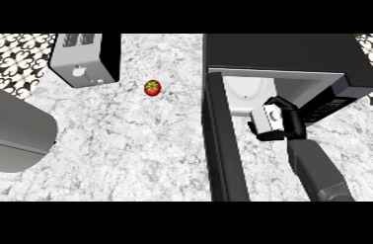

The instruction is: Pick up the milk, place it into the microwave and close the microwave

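Note:
The black microwave stands at the right of the counter with its door swung open toward me. Its light interior shows behind the opening. My right hand is at the microwave's mouth, fingers curled round the white milk carton, which is plainly visible between them. The grey right forearm comes in from the lower right. My left hand does not show.
A red tomato lies on the marble counter left of the microwave. A silver toaster stands at the back left. A large grey rounded object fills the left edge.

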Motion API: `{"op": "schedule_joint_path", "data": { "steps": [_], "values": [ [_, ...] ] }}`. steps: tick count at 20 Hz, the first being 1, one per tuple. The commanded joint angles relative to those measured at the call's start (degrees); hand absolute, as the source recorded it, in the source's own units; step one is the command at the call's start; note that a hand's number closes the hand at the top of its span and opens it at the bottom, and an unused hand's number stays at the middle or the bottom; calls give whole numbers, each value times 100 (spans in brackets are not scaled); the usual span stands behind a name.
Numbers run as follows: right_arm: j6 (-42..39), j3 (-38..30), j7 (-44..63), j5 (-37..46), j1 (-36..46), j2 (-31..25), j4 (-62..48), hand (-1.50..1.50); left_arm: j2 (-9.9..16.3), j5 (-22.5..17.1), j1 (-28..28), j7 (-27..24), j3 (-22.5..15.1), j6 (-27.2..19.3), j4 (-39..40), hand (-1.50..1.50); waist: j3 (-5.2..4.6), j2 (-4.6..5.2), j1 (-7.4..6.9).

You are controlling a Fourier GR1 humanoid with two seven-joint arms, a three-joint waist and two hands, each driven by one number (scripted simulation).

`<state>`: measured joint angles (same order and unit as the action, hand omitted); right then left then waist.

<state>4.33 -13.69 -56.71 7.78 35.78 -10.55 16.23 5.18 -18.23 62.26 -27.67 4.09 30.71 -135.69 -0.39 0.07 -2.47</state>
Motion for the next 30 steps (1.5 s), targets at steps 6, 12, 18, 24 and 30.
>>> {"op": "schedule_joint_path", "data": {
  "steps": [6, 12, 18, 24, 30],
  "values": [
    [1012, -37, 892, 138, 1111, -697, -55, 150, 116, -173, -239, 58, -15, 63, -55, -150, 50, 256, -536],
    [1390, -104, 805, 12, 955, -661, 36, 150, 158, -231, -397, 101, 55, 0, -88, -150, 54, 291, -638],
    [1429, -49, 771, -33, 757, -770, 236, 150, 236, -202, -566, 196, 105, -42, 9, -150, 52, 337, -685],
    [1765, -73, 889, -154, 701, -692, 509, 150, 246, -151, -601, 313, 22, -75, -28, -150, 52, 327, -849],
    [1869, -13, 792, -212, 431, -687, 687, 150, 355, -95, -824, 367, 200, -152, 37, -150, 57, 375, -881]
  ]
}}
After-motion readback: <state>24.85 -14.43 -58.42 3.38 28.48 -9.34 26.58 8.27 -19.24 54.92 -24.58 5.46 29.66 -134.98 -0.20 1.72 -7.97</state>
